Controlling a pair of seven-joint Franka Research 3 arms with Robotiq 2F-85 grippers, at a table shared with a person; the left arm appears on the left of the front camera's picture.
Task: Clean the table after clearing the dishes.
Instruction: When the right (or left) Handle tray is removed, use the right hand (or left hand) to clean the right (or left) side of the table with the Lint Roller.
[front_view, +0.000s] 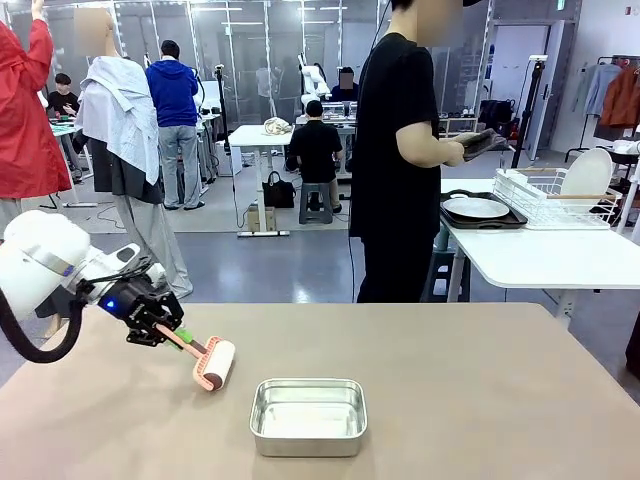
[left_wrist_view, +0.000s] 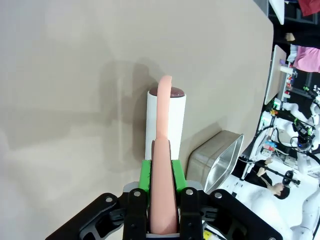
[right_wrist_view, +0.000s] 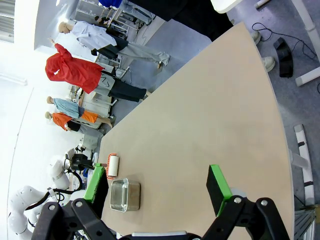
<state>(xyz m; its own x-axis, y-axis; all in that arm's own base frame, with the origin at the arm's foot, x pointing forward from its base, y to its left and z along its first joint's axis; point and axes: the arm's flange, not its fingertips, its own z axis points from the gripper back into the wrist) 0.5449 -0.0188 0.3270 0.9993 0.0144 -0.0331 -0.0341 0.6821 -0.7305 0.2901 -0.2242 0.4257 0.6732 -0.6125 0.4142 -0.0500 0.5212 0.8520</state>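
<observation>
The tan desk (front_view: 480, 390) carries a steel pan (front_view: 308, 416) near its front middle. Beyond it, a person (front_view: 400, 150) stands by a white side table (front_view: 545, 258) where one plate on a dark tray (front_view: 477, 210) sits. The left end effector (front_view: 172, 335) clamps the pink handle of a lint roller (front_view: 213, 364) (its white roll rests on the desk, just beside the pan). The right end effector (right_wrist_view: 160, 187) hangs spread wide, empty.
</observation>
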